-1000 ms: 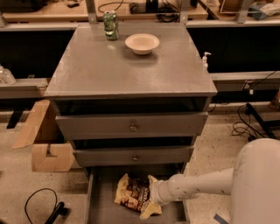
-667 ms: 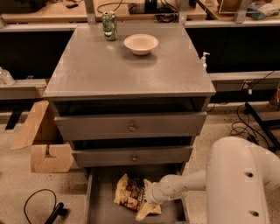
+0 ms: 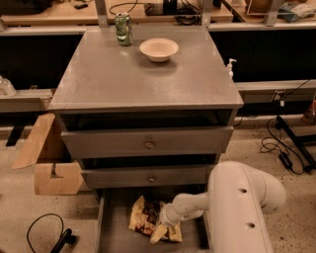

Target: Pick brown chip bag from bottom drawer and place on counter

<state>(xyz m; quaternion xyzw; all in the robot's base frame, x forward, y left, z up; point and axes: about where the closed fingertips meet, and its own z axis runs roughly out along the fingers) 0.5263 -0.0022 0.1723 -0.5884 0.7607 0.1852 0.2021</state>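
One white robot arm (image 3: 237, 207) fills the near right corner and reaches down and left into the wide grey metal bottom drawer (image 3: 116, 230), which is pulled out at floor level so its contents can be reached from above. Its two-finger gripper (image 3: 159, 232) sits low in the tray, directly on the wrinkled tan-edged, dark-centred brown chip bag (image 3: 144, 220). Whether it has closed on the foil or merely rests against it cannot be told from this angle.

The bag lies flat on the drawer floor, near the middle, not yet lifted. The step in hand appears to be securing a hold before raising it. A loose hold on thin crinkled foil could let it slip on the way up.

At left, on the speckled floor, stands a torn brown cardboard box (image 3: 49, 165). Above the tray, two upper grey drawers with round brass knobs (image 3: 149, 144) are only slightly open, leaving the lift path unobstructed.

Higher and farther, the broad square grey counter (image 3: 123, 84) awaits the bag, its near half bare. Toward its back edge sit a shallow cream bowl (image 3: 159, 49) and a green soda can (image 3: 123, 28). Behind them runs a light wooden workbench (image 3: 59, 12) strung with cables.
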